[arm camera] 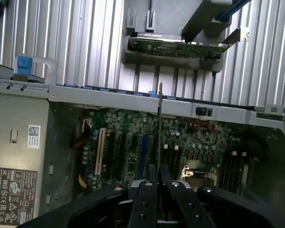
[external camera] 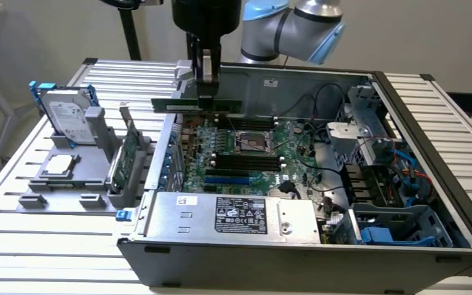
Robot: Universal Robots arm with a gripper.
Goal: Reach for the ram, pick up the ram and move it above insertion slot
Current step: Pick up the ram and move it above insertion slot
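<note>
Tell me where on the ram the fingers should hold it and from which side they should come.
Hold the ram at mid-length on its upper long edge, coming down from above. It is a thin flat stick, so the fingers close on its two broad faces. That is the present hold: the gripper is shut on it, hanging level over the open computer case, its lower edge free toward the motherboard.

So the whole setup sits on a ribbed metal table [external camera: 47, 246] that fills most of the exterior frame. Right of centre there's an open PC case [external camera: 302, 246] lying on it, lid off. At the left sits a grey holder [external camera: 64, 184], touching the slats, with a hard drive [external camera: 66, 114] standing upright in it and a green card [external camera: 125, 163] on edge beside that.
</note>
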